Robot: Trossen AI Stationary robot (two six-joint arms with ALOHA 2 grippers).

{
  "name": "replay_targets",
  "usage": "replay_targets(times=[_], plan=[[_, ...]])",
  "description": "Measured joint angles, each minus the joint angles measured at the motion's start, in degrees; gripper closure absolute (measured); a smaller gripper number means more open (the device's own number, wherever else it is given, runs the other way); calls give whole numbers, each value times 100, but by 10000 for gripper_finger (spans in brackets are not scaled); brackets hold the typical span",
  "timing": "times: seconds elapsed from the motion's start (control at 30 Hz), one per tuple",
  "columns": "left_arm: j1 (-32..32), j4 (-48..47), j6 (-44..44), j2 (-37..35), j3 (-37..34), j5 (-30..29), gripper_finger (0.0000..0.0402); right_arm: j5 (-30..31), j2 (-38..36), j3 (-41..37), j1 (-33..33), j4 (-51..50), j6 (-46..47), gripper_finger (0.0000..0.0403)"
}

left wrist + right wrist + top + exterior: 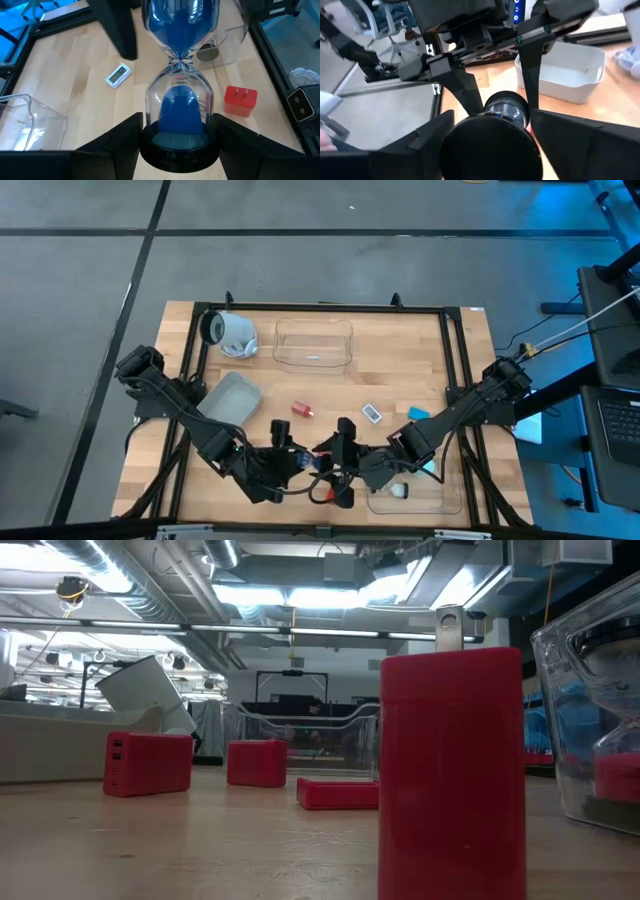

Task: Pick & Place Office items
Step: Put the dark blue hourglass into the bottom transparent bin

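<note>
Left gripper (176, 120) pinches the black base of a blue-sand hourglass (175, 100), one dark finger pressed to each side of the base, so the glass bulbs stretch straight out ahead of the claw. At the hourglass's far end sits the right gripper (492, 117), its fingers (435, 135) lying close on both sides of the other black end cap; whether they press on it or stand just off it cannot be told. Both claws meet high over the table's near edge, between the two arms. Just beyond the left claw, to one side of the hourglass, a small red plug block (241, 100) lies on the wood; to the other side, a little farther out, lies a small white rectangular piece (118, 75) with a grey window. Farther ahead stands a clear tray (235, 37) with a black-capped hourglass inside. Farthest off, at the back of the table, are another clear tray (313, 343) and the white-grey cylinder (230, 332).
</note>
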Motion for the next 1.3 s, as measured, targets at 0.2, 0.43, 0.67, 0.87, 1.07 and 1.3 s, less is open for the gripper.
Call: replay_targets(times=[0.2, 0.43, 0.67, 0.87, 1.07, 1.3], plan=[[-1, 23, -161, 0, 7, -31, 182, 79, -2, 0, -4, -50, 889, 204], [-9, 97, -86, 0, 9, -26, 182, 28, -2, 0, -5, -46, 1338, 204], [-11, 304, -253, 2, 2, -48, 167, 6, -13, 0, 2, 4, 1365, 204], [7, 361, -288, 6, 2, -157, 149, 4, -13, 2, -4, 22, 1348, 204], [15, 341, -296, 6, 2, -167, 132, 50, -13, 13, -2, -142, 1346, 203], [138, 320, -289, 8, 2, -453, 119, 165, -9, 11, -11, -708, 1631, 202]])
